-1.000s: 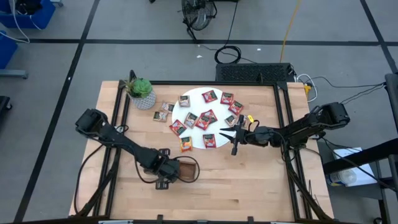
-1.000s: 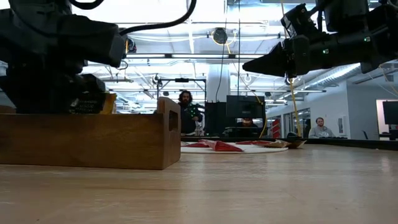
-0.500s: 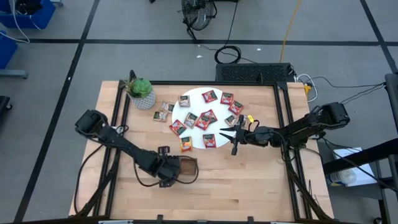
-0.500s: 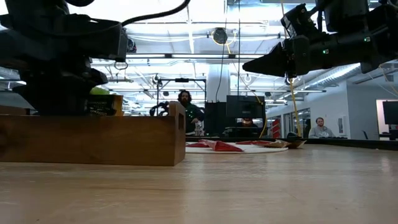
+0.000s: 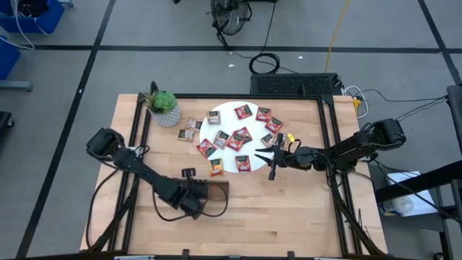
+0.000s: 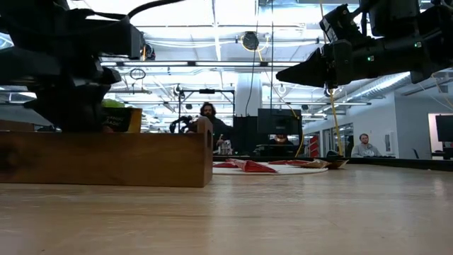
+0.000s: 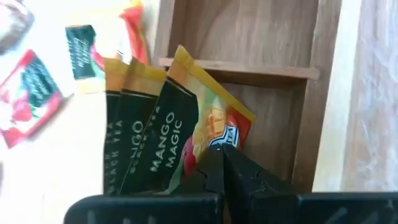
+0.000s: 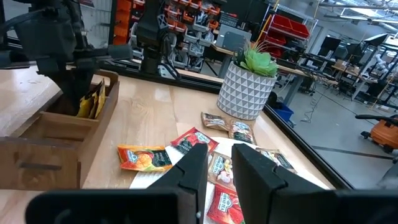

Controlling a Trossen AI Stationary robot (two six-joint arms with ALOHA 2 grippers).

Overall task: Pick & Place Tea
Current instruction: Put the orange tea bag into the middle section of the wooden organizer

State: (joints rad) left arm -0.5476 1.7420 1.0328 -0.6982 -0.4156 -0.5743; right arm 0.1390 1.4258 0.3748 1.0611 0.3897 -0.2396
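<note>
Holding an orange-yellow sachet (image 7: 208,118) pinched between closed fingers, the left gripper (image 5: 189,193) hangs over the wooden tray (image 5: 215,195) at lower centre-left of the high view. In the left wrist view the sachet stands upright in a tray compartment, against two matching ones (image 7: 134,134). To finish well, the gripper should lower the sachet until it rests on the compartment floor, open only a little, then rise straight up so the neighbours stay standing. The right gripper (image 5: 268,160) waits, fingers slightly apart and empty, at the right edge of the white disc (image 5: 229,163), centre frame. Remaining tea (image 5: 241,136) lies scattered on the disc and on the desk (image 5: 289,209) just left of it, below the plant (image 5: 163,107).
</note>
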